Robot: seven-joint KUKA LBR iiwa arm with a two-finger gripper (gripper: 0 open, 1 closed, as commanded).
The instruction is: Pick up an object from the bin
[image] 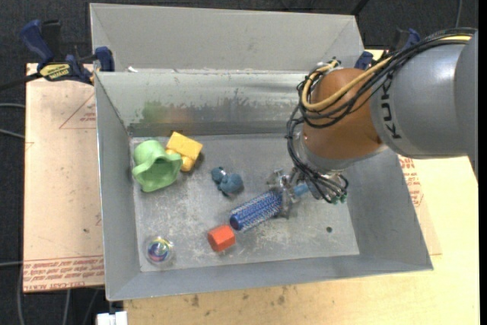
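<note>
The main risk is a poor hold on the blue brush (256, 211). It is a bristly cylinder lying slantwise on the floor of the bin (228, 99), right of the middle, and the end effector (293, 190) is at its upper right end rather than over its middle. Gripped that far out, the brush would likely hang down and swing, or twist free as it rises. The bristles may also give under pressure, so the hold could slip. Whether the end effector is spread, pressed together or pinching the brush I cannot tell, since the wrist hides that part.

A second risk is the red cube (221, 238), which lies just beside the brush's lower left end. If the brush is dragged rather than lifted, it could push the cube along. The small blue lump (227, 180) is near the brush on its upper left side and could be nudged too. The green cup (156, 166), the yellow block (185, 148) touching it and the shiny ball (158, 249) lie well apart on the left, out of harm's way.

The arm reaches in from the right and bends steeply down. Its orange cover (342, 114) sits above the end effector, wrapped in looped cables (308, 91), and the end effector is low, at the bin floor.
</note>
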